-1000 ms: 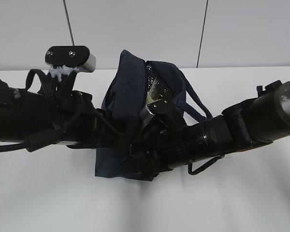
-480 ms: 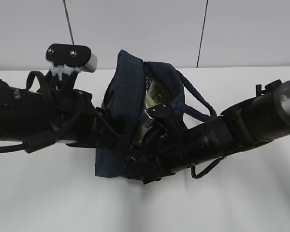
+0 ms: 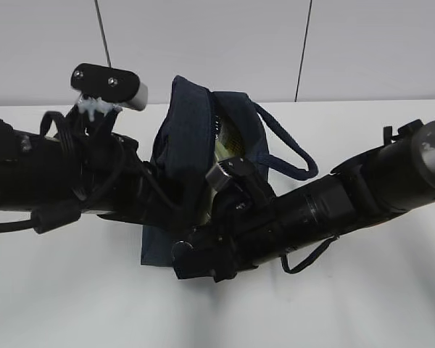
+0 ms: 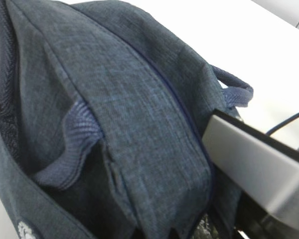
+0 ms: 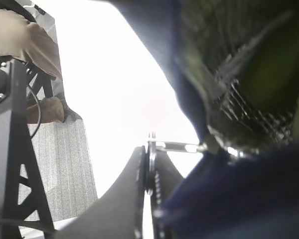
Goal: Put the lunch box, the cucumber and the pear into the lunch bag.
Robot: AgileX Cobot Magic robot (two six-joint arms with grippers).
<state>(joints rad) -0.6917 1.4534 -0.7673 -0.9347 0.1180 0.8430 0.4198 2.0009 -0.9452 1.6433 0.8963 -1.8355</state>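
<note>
Lunch bag (image 3: 185,138) upright on table (image 3: 362,304), both grippers closed against its front.

White bench (image 3: 362,304) under me, plain and glossy, soft shadows on it. Behind it a pale grey wall (image 3: 203,43) with two thin dark seams (image 3: 103,32) running down to the bench's back edge. In my right wrist view, off the bench edge: grey carpet floor (image 5: 70,169), a black metal frame stand (image 5: 15,164) with a cable hanging on it, and something tan (image 5: 30,40) up top, blurry, can't tell what.
</note>
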